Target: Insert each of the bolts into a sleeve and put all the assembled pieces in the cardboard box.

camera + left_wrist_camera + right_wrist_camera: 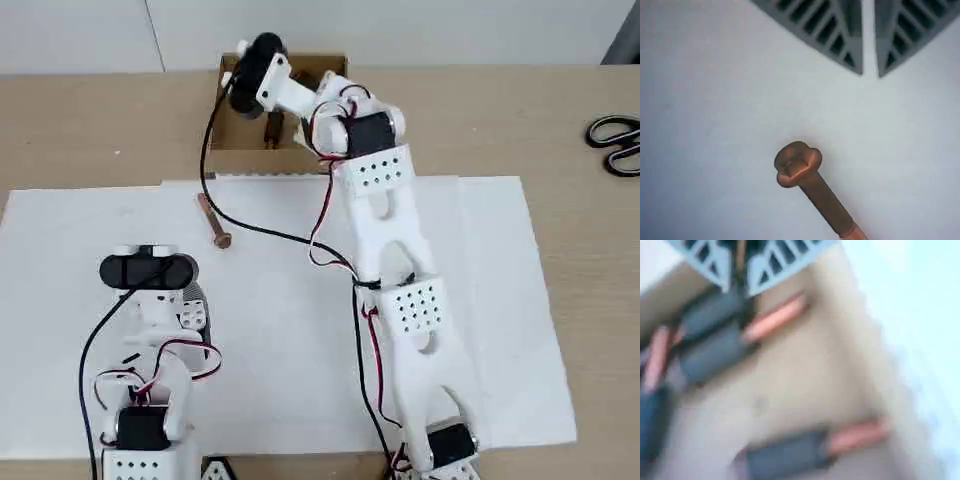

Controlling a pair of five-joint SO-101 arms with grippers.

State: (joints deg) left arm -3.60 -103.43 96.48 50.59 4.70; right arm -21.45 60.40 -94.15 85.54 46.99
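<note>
A copper bolt [213, 220] lies loose on the white paper, and the left wrist view shows its hex head [797, 164] turned toward my left gripper [871, 74]. That gripper is shut and empty, a short way from the head; in the high view it sits low at the near left [193, 300]. My right gripper [255, 75] hangs over the cardboard box [225, 150]. In the right wrist view its fingers stand close together [737, 290], just above a dark sleeve [715, 315] with a bolt [775, 317] in it. Several assembled pieces lie on the box floor.
The right arm [400, 260] stretches diagonally across the paper sheet [100, 230] from the near edge to the box. Black scissors [618, 143] lie on the bare table at the far right.
</note>
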